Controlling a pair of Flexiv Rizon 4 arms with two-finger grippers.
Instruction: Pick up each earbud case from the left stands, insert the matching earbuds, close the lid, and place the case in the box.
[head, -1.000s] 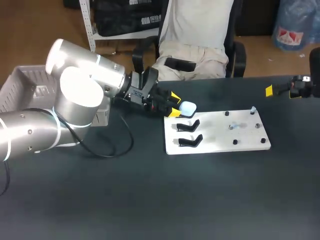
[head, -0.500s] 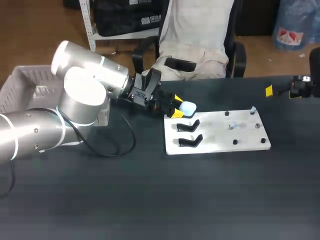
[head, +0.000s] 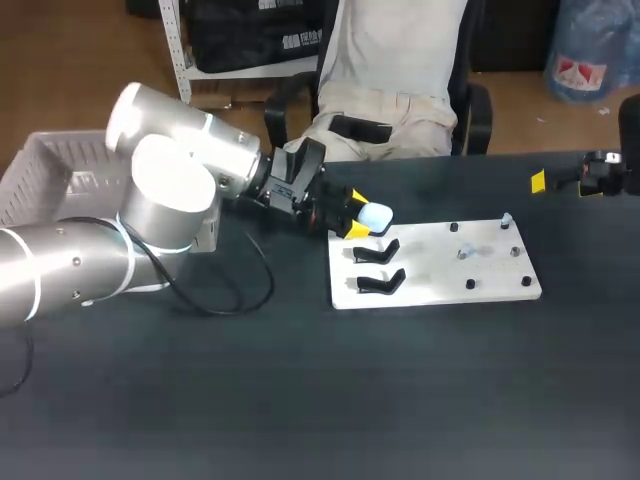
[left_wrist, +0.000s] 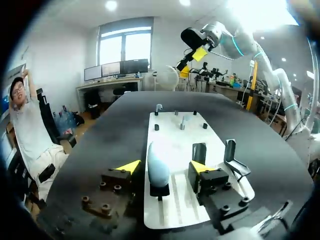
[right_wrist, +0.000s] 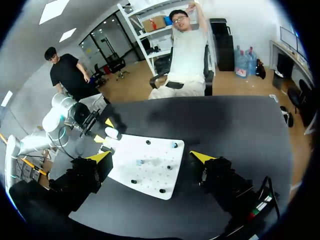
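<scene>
Dark tabletop (head: 300, 400) carried a white board (head: 440, 275), and at the board's far left corner a pale blue earbud case (head: 376, 214) sat upright on its stand. The left gripper (left_wrist: 163, 167) straddled it, one yellow tip on either side with a gap showing at each, so the pincer was wide and not yet closed on the case. Two black stands (head: 379, 266) just beside it were empty. Small pale pieces (head: 467, 253) among the pegs were likely earbuds, though too small to tell. The right gripper (right_wrist: 150, 156) hung well apart over the table's far right, fingers wide, holding nothing. A pale box (head: 40, 165) lay off to the left. By my judgement the pick-up step was in hand: next the fingers needed to close squarely on the case, then lift it clear of the stand.
</scene>
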